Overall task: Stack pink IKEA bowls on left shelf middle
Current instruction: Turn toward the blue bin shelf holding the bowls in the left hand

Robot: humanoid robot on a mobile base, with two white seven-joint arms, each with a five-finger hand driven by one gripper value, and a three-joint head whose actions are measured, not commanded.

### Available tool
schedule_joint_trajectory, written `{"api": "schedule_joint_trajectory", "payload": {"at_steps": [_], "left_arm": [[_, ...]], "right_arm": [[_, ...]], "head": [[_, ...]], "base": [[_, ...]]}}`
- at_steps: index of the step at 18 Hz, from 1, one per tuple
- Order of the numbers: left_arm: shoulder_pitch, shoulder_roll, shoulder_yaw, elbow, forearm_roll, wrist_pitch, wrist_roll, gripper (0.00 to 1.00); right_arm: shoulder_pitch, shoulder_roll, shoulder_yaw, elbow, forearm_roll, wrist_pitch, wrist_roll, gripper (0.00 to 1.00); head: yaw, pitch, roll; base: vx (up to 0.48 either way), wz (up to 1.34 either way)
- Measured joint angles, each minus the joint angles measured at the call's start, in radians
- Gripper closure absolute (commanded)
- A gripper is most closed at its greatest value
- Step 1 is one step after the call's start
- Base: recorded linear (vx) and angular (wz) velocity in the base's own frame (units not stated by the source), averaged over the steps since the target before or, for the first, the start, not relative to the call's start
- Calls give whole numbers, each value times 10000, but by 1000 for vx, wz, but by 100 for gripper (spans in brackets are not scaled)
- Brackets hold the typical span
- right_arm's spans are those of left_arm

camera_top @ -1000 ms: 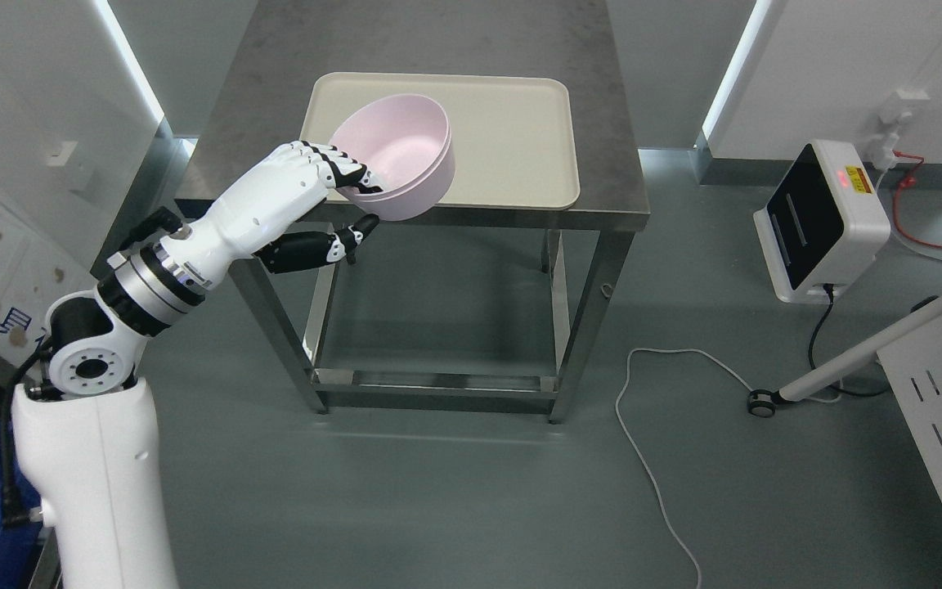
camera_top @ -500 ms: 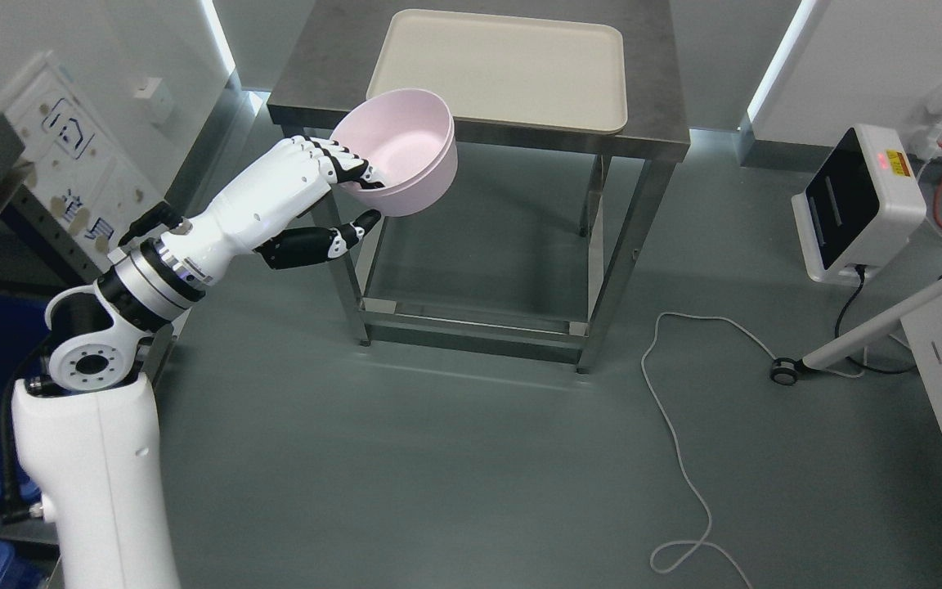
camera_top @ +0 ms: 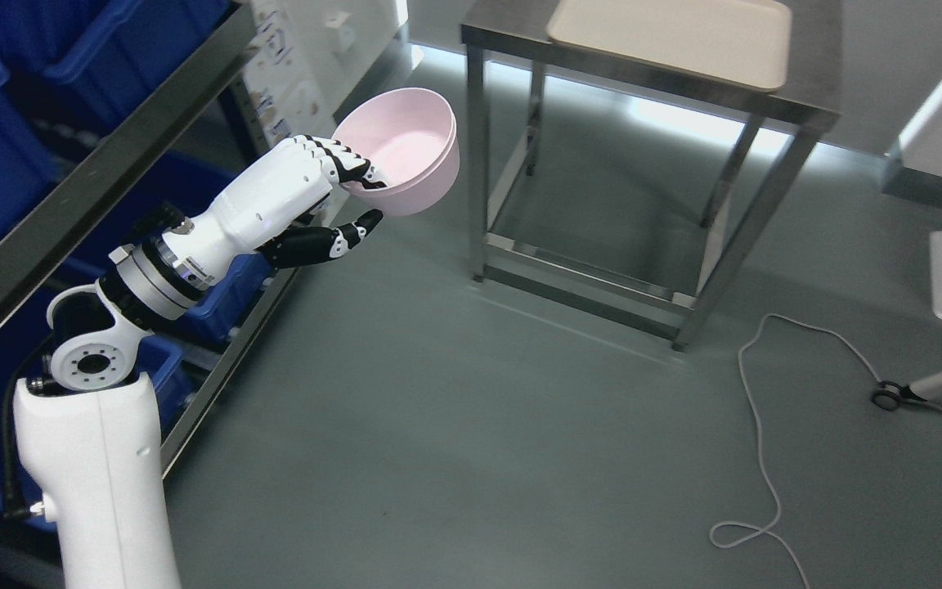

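The left hand, white-shelled with black finger joints, is gripping the smooth pink plastic bowls at their near-left rim: fingers hooked over the lip, thumb lying underneath. A double rim line suggests two nested bowls, carried tilted, in the air over the grey floor. They are hanging between the steel-framed shelf with blue plastic bins on the left and the steel worktop bearing a cream rectangular tray at far right.

Judged step: carrying to the shelf. A rim pinch on glossy plastic can slip; keeping the wrist steady, levelling the bowls before setting down and clearing the shelf's metal edge appears advisable. The middle level's landing spot is not visible.
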Motion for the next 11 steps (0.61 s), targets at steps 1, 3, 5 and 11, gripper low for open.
{"api": "schedule_joint_trajectory", "payload": {"at_steps": [1,3,5,11], "left_arm": [[0,0,1,0,0,0,0,98],[-6,0,5,0,-1,0,10,97],[-11,0,11,0,-3,0,20,97],[-25,0,80,4,-8,0,66,97]], "right_arm": [[0,0,0,0,0,1,0,0],[0,0,0,0,0,1,0,0],[0,0,0,0,0,1,0,0],[0,0,0,0,0,5,0,0]], "head": [[0,0,0],[0,0,0],[0,0,0],[0,0,0]], "base": [[-344,775],[-339,822],[-281,881],[-195,948]]}}
